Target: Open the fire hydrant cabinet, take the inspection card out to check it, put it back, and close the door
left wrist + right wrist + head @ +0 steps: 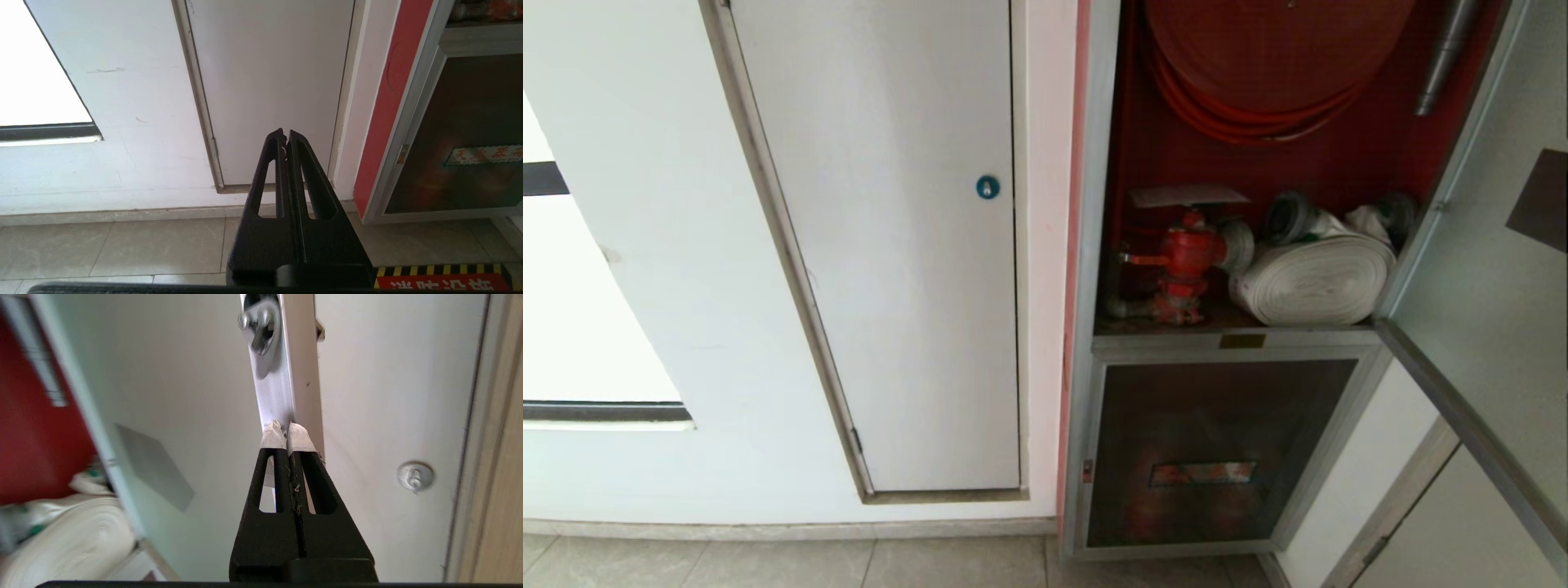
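The fire hydrant cabinet (pixel 1094 245) stands open, its red inside showing. The door (pixel 1486 269) is swung out to the right, and its sticker (pixel 1539 200) shows dark through the glass. The inspection card (pixel 1186 196) lies flat on top of the red valve (pixel 1188 253). In the right wrist view my right gripper (pixel 288 430) is shut, holding nothing. Its white-taped tips sit right at the door's free aluminium edge (pixel 282 384), below the latch (pixel 259 324). My left gripper (pixel 285 134) is parked low, shut and empty. Neither gripper shows in the head view.
A rolled white hose (pixel 1311 282) lies beside the valve, under the red hose reel (pixel 1258 65). Below is the smaller glass door (pixel 1217 449). A plain white door (pixel 890 245) with a blue lock is to the left. Another white door (pixel 414 476) stands behind the open door.
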You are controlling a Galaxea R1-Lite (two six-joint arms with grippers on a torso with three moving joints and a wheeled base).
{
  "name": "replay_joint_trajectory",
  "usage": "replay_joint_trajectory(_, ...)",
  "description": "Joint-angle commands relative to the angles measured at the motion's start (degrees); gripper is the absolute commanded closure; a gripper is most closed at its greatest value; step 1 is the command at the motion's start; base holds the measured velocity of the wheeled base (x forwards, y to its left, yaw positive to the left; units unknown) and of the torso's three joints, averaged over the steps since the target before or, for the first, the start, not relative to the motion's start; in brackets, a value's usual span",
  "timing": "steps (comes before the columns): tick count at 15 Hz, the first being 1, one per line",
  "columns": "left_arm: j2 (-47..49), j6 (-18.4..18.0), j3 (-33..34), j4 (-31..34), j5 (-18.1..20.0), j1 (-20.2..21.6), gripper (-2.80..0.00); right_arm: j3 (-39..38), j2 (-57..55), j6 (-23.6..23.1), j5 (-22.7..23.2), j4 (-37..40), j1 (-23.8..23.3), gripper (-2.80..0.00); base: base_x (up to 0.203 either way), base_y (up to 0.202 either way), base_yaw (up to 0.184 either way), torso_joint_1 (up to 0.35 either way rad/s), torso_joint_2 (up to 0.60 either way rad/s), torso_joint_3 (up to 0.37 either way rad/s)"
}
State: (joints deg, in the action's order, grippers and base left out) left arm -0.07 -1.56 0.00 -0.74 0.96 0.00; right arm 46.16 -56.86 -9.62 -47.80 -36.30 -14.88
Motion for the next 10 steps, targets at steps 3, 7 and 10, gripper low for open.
replay_joint_trajectory(3, 0.0, 0.0, 0.4, 0.0, 0.0, 0.0, 0.0, 1.6, -7.1, 3.6, 4.3, 1.3, -10.9, 0.0, 0.0, 0.0, 0.0, 0.0, 0.0, 0.0)
replay_joint_trajectory(7, 0.0, 0.0, 0.4, 0.0, 0.0, 0.0, 0.0, 1.9, -10.6, 5.8, 10.7, 1.4, -19.4, 0.0, 0.0, 0.0, 0.0, 0.0, 0.0, 0.0)
replay_joint_trajectory(10, 0.0, 0.0, 0.4, 0.0, 0.0, 0.0, 0.0, 2.5, -11.7, 7.4, 13.2, 1.5, -22.1, 0.0, 0.0, 0.0, 0.0, 0.0, 0.0, 0.0)
